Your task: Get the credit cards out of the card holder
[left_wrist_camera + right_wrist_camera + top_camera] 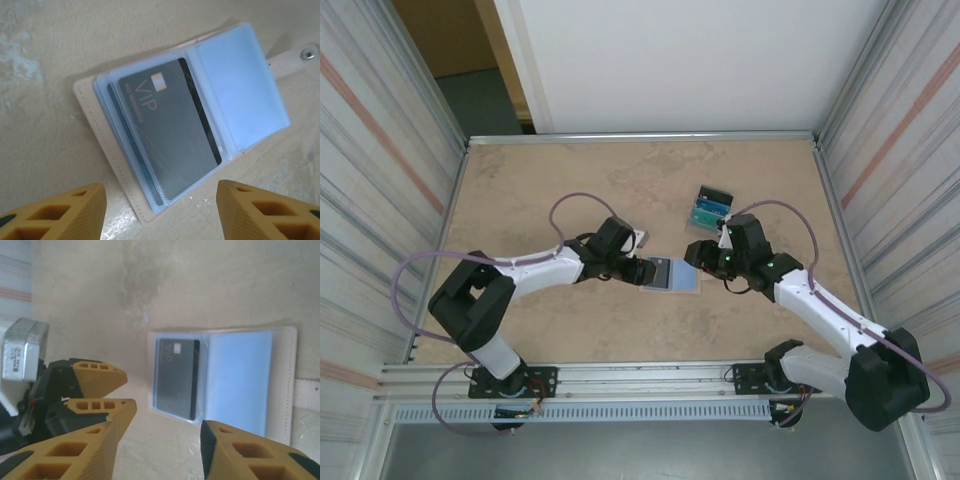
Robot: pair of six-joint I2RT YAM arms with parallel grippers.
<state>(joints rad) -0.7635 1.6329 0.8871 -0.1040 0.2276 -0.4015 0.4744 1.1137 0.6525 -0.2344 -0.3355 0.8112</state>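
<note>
we judge this the approach: the small tan folding card holder (670,274) lies open on the beige table (570,180) between the left gripper (638,268) and the right gripper (698,255), both apart and empty, and next 1 must pinch the dark grey plastic card (167,135) in its sleeve.

tabletop (570,190): beige, mottled stone look
side walls (380,150): ribbed grey panels, faint orange stripes
back panel (690,60): plain white
near edge: aluminium rail (640,375)
</note>
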